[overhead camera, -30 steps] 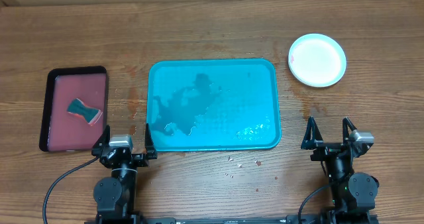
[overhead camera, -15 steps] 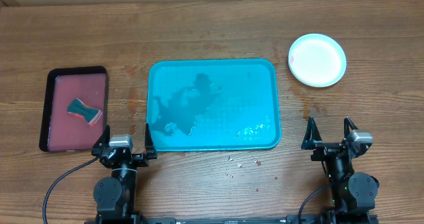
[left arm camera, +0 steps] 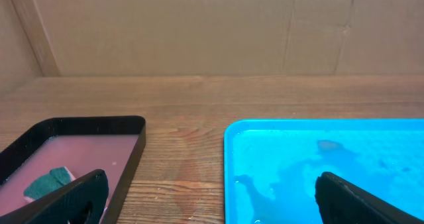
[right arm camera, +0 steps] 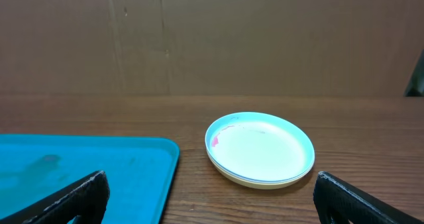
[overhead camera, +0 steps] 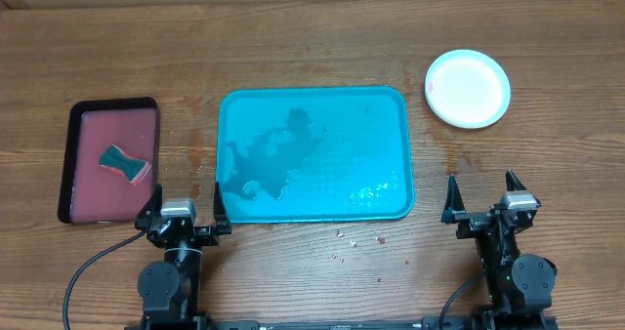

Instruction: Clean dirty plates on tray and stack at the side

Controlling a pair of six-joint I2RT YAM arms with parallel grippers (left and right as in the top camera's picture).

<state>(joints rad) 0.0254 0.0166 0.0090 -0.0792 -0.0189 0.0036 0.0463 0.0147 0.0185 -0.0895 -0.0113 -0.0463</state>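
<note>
My left end effector [overhead camera: 186,195] and right end effector [overhead camera: 480,188] stand spread, empty. Plates [overhead camera: 468,88] sit stacked near the tray [overhead camera: 342,140], off its wet floor: task apparently complete.

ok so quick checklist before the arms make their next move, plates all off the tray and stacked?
1. turquoise tray free of plates: ok, only water lies on it
2. stack of plates on the table to the tray's right: ok, but how many plates it holds: cannot tell
3. top of the stack clean: not ok, small red mark by its left rim
4. sponge lying in the black-rimmed tray: ok
5. left gripper open and empty: ok
6. right gripper open and empty: ok
</note>
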